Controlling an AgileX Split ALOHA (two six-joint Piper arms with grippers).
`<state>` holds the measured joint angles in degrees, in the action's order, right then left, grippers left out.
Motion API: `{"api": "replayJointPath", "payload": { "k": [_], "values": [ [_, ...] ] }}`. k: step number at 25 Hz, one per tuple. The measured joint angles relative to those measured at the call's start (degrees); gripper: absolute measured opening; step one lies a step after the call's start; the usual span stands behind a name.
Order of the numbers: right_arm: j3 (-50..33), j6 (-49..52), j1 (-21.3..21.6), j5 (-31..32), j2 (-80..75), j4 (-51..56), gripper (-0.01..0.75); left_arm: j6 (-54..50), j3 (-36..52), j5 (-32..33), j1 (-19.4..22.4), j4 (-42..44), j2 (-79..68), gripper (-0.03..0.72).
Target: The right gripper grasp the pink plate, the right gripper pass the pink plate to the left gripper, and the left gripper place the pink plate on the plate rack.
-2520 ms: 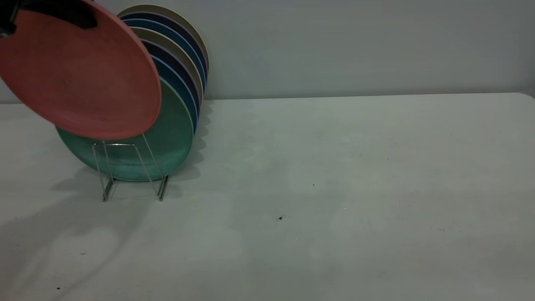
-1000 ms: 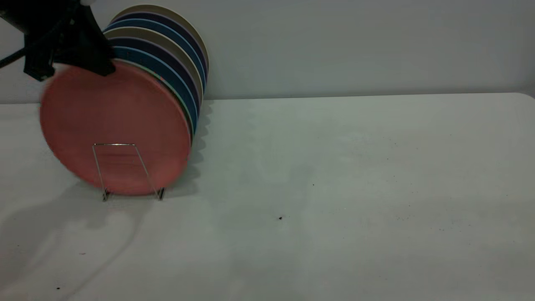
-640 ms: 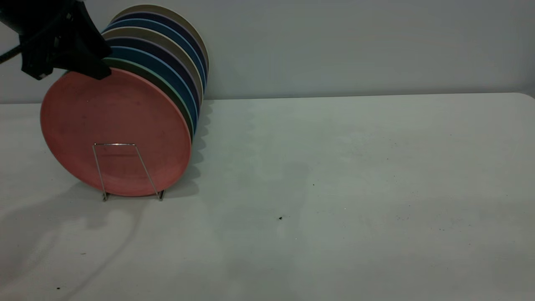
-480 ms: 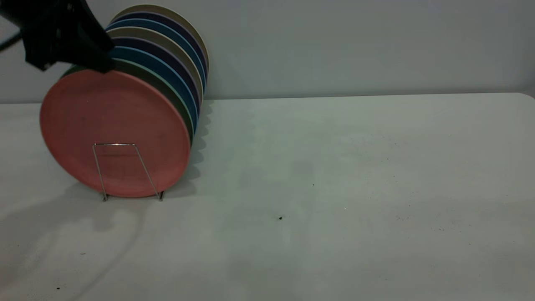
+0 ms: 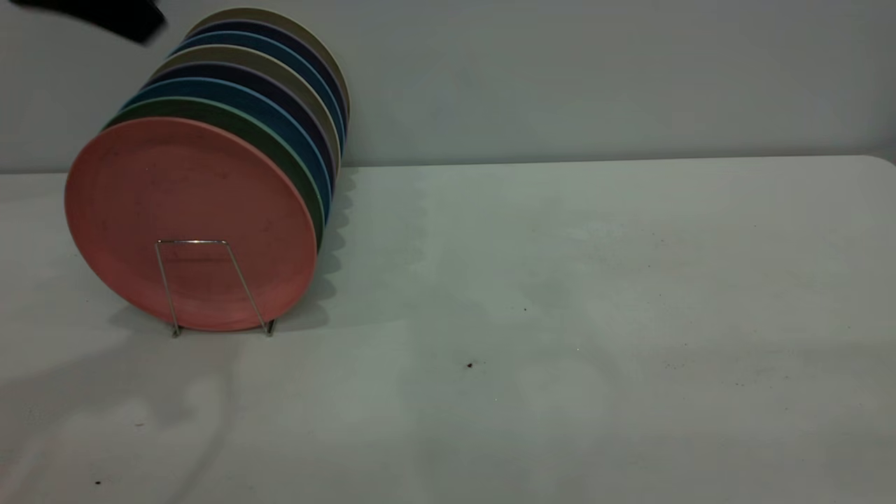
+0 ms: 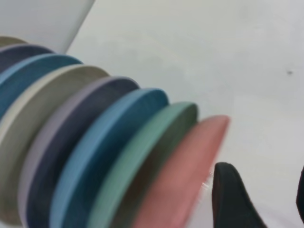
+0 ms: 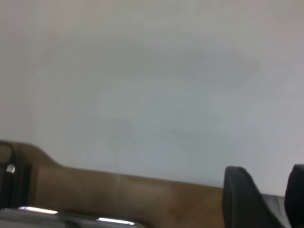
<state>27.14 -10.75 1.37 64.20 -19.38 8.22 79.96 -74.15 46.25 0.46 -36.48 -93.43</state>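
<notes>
Black wedge fingers of the left gripper sit spread apart with nothing between them, just off the edge of the pink plate in the left wrist view, not touching it. From the exterior camera only a dark bit of that left gripper pokes in at the top left corner, up above the stack and clear of every plate. The pink plate is parked upright in the plate rack, leaning back a little against the plate behind it, and it's the frontmost one in the row. A thin wire loop of the rack crosses its lower face and the rack's feet sit on the bench. Right behind the pink one is a green plate, then a blue plate, then a row of dark navy, beige and blue ones going back toward the grey wall. The left wrist camera shows the same lineup edge-on, with the green plate pressed up beside the pink one and the blue plate next. The right gripper shows only in its own wrist view, off away from the rack, fingers apart and holding nothing, over a pale surface with a brown wooden strip below it. Rest of the bench has a few dark specks.
</notes>
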Motion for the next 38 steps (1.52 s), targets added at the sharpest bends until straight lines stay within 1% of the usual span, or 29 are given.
{"api": "replayJointPath", "payload": {
  "k": [2,4,8,11,12,14,16,22,28,33,38],
  "values": [
    [-0.11,1.31,-2.18,0.00,0.02,-0.49,0.243,-6.85,0.00,3.42,0.00,3.46,4.03,0.376],
    [-0.11,3.93,-4.25,0.00,0.02,-2.26,0.243,-15.80,0.00,6.15,0.00,6.78,8.96,0.376],
    [-0.11,6.99,-7.18,0.00,0.07,-4.79,0.243,-33.25,0.00,11.97,0.00,15.69,19.06,0.381],
    [-0.11,7.37,-8.86,0.00,1.58,-4.86,0.243,-44.87,0.00,19.18,0.00,22.09,24.78,0.407],
    [-0.11,7.44,-9.14,0.00,2.50,-4.92,0.243,-48.58,0.48,20.66,0.00,24.12,26.31,0.420],
    [-0.11,7.50,-9.38,0.00,4.55,-4.98,0.243,-54.78,2.64,20.61,0.00,26.73,28.99,0.444],
    [-0.11,7.61,-9.38,0.00,6.86,-5.04,0.243,-60.39,7.05,20.61,0.00,28.70,31.97,0.462],
    [-0.11,7.82,-9.38,0.12,10.94,-5.21,0.252,-65.41,24.35,20.61,0.00,29.82,43.46,0.472],
    [-0.11,8.67,-9.38,0.21,11.05,-5.85,0.365,-70.30,37.73,20.43,0.00,30.07,58.94,0.472],
    [-0.11,8.74,-9.38,0.21,11.05,-5.85,0.387,-71.38,43.82,19.76,0.00,31.03,73.02,0.472],
    [-0.11,8.74,-9.38,0.25,11.05,-5.85,0.388,-73.56,46.25,18.82,0.00,31.30,82.77,0.472]
  ]
}}
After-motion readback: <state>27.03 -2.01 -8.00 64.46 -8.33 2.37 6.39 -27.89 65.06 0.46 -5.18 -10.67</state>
